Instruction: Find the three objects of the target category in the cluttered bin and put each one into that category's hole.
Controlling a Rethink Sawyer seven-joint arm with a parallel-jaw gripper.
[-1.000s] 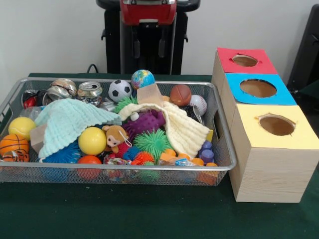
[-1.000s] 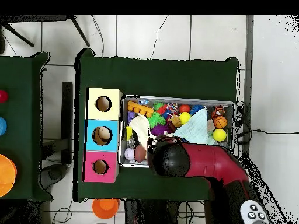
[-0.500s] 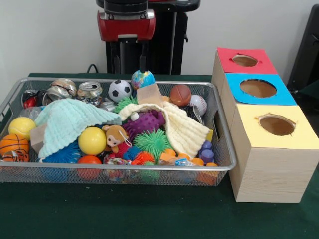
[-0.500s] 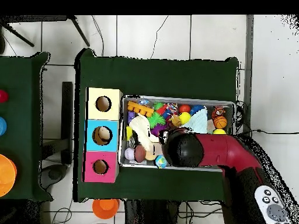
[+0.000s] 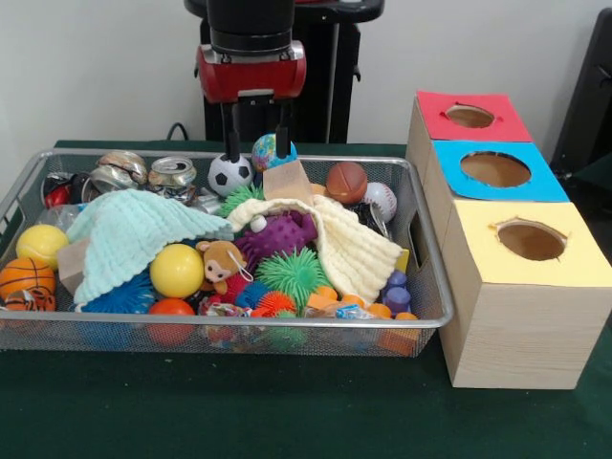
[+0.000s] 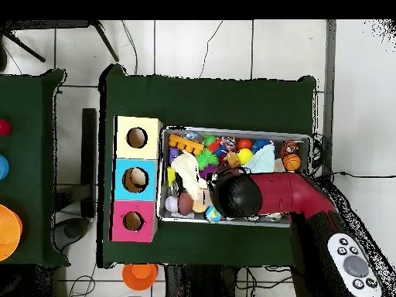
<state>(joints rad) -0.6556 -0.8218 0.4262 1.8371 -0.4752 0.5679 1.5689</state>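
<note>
The silver wire-mesh bin (image 5: 229,325) is full of toys. My gripper (image 5: 257,151) hangs open and empty over its far side, one finger by the soccer ball (image 5: 229,174), the other by the globe ball (image 5: 271,151). Close by lie a wooden block (image 5: 287,182), a brown basketball (image 5: 346,182) and a baseball (image 5: 381,199). Three wooden boxes with holes stand to the bin's right: red (image 5: 470,117), blue (image 5: 495,169), yellow (image 5: 531,239). In the overhead view the arm (image 6: 271,195) hides the gripper and part of the bin (image 6: 232,130).
A light green cloth (image 5: 134,234) and a cream cloth (image 5: 354,249) cover some toys. Crushed cans (image 5: 173,172) lie at the far left. A yellow ball (image 5: 177,271), monkey toy (image 5: 222,261) and green spiky ball (image 5: 292,273) sit in front.
The gripper has come down in the front view, its fingers now reaching the balls at the bin's far side. The toys have not moved.
</note>
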